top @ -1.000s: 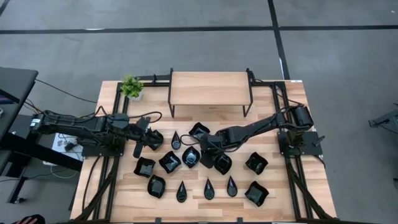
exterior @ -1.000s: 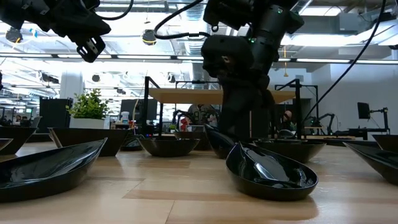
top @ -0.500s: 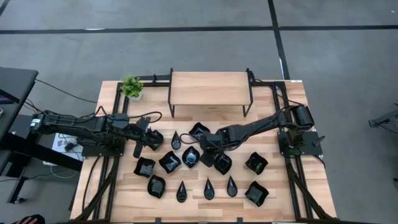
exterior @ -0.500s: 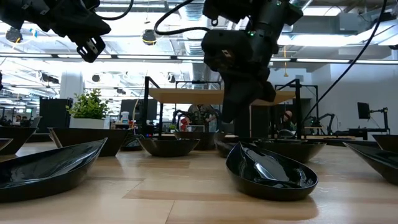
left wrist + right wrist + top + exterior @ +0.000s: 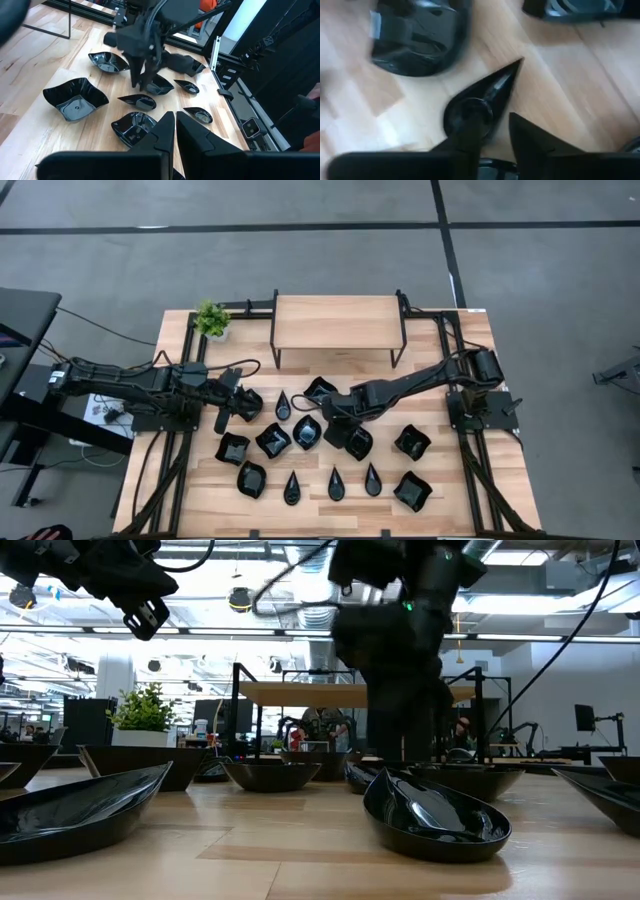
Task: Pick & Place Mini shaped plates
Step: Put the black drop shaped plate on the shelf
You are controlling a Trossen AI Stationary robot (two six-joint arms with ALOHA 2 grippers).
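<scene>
Black glossy mini shaped plates [image 5: 273,440] lie scattered across the wooden table [image 5: 440,395] in front of a raised shelf [image 5: 335,322]. The right gripper [image 5: 492,131] hovers over a teardrop plate [image 5: 482,100] with its fingers parted, gripping nothing. The left gripper [image 5: 175,127] hangs clenched and empty above the table's left side.

This is a robot lab or workshop: a wooden table [image 5: 460,480] on a grey concrete floor [image 5: 300,260], ceiling pipes [image 5: 560,575], and other work stations [image 5: 585,720] behind.
</scene>
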